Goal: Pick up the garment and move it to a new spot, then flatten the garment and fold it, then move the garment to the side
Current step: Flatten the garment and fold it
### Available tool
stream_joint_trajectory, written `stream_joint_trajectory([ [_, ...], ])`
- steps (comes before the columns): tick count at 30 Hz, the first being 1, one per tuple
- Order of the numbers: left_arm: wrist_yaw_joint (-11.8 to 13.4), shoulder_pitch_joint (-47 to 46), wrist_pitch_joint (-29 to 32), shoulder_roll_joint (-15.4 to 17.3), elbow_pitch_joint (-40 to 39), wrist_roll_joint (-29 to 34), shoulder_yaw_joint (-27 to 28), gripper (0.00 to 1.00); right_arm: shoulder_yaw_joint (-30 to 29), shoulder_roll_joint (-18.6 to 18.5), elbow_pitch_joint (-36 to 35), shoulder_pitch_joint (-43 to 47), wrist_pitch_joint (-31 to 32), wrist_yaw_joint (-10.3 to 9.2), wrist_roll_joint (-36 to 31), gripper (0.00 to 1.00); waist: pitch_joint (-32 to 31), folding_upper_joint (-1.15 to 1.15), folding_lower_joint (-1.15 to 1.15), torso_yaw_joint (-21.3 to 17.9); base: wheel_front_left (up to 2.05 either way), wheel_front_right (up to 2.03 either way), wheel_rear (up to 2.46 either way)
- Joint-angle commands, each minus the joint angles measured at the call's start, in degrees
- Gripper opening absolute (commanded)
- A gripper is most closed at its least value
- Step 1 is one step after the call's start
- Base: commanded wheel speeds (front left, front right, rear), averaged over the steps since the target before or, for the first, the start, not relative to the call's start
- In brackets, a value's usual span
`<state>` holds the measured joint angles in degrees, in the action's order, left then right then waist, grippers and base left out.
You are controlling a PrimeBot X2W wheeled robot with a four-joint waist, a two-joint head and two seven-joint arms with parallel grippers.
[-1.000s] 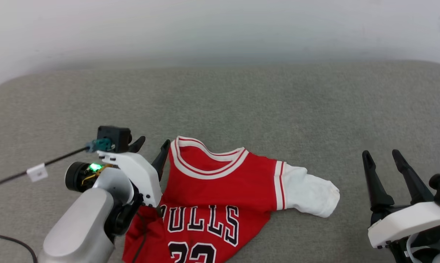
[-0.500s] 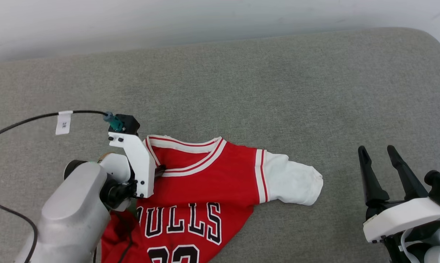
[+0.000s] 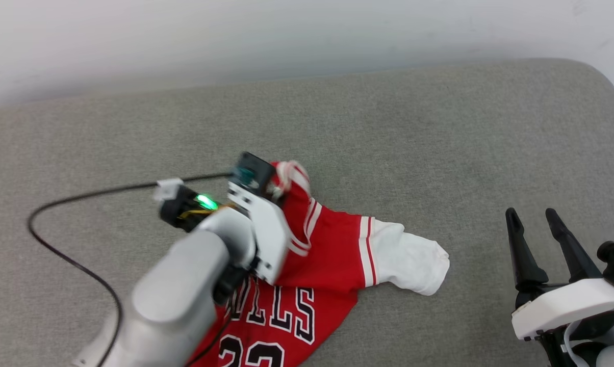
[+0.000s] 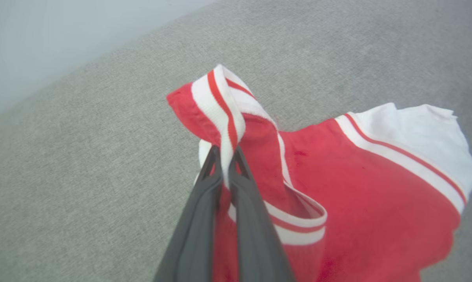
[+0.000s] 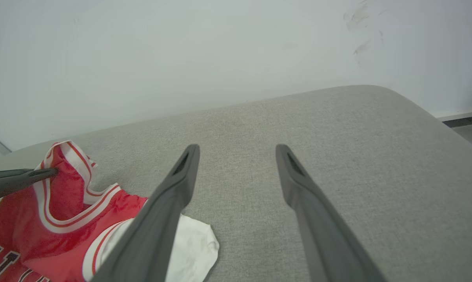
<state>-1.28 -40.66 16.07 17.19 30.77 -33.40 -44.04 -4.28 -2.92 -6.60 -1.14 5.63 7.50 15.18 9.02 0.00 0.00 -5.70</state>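
Observation:
The garment (image 3: 332, 255) is a red jersey with black white-outlined lettering, a striped collar and a white sleeve (image 3: 414, 262); it lies on the grey cushion. My left gripper (image 4: 225, 153) is shut on the striped collar (image 4: 222, 105) and holds that part lifted off the cushion, so the cloth bunches upward. In the head view the left wrist (image 3: 258, 214) covers its fingers. In the right wrist view the garment (image 5: 67, 219) shows with the left gripper's fingers (image 5: 20, 178) pinching the collar. My right gripper (image 3: 534, 224) stands open at the lower right, well clear of the sleeve, nothing between its fingers (image 5: 181, 176).
The grey upholstered cushion (image 3: 388, 137) stretches far back to a pale wall (image 3: 286, 35), and its rounded corner (image 3: 587, 71) lies at the far right. A black cable (image 3: 77, 260) with a white tag loops over the cushion left of my left arm.
My left gripper has shut on the collar and lifted it up and rightward, bunching the neck area. The head camera shifted. The right gripper kept its place.

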Motion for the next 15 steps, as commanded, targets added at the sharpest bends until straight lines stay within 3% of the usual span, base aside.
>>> stream_joint_trajectory([
  [1,0.0,2.2,-0.7,-0.8,-2.2,1.1,-1.7,0.0,-0.1,0.0,-0.4,0.4,0.2,-0.02,-0.1,1.0,-0.9,0.0,0.0,0.8,0.0,0.0,0.0],
  [9,-1.1,11.4,1.8,-1.9,-13.8,3.2,-10.6,0.0,-0.6,0.0,-1.5,1.3,1.0,-0.02,-0.1,1.0,-1.8,0.0,0.0,2.3,0.0,0.0,0.0],
  [10,-1.2,12.6,2.1,-1.8,-14.5,2.8,-11.0,0.08,-0.8,0.0,-1.6,1.3,1.1,-0.02,-0.1,1.0,-1.8,0.0,0.0,2.6,0.0,0.0,0.0],
  [12,-0.8,13.7,2.2,-1.2,-15.9,2.8,-11.5,1.0,-0.8,0.0,-1.7,1.3,1.2,-0.02,0.0,1.0,-1.7,0.0,0.0,2.9,0.0,0.0,0.0],
  [15,-0.3,14.6,1.1,-0.8,-17.5,2.8,-11.2,1.0,-0.9,0.0,-1.8,1.4,1.2,-0.02,0.0,1.0,-1.7,0.0,0.0,3.2,0.0,0.0,0.0],
])
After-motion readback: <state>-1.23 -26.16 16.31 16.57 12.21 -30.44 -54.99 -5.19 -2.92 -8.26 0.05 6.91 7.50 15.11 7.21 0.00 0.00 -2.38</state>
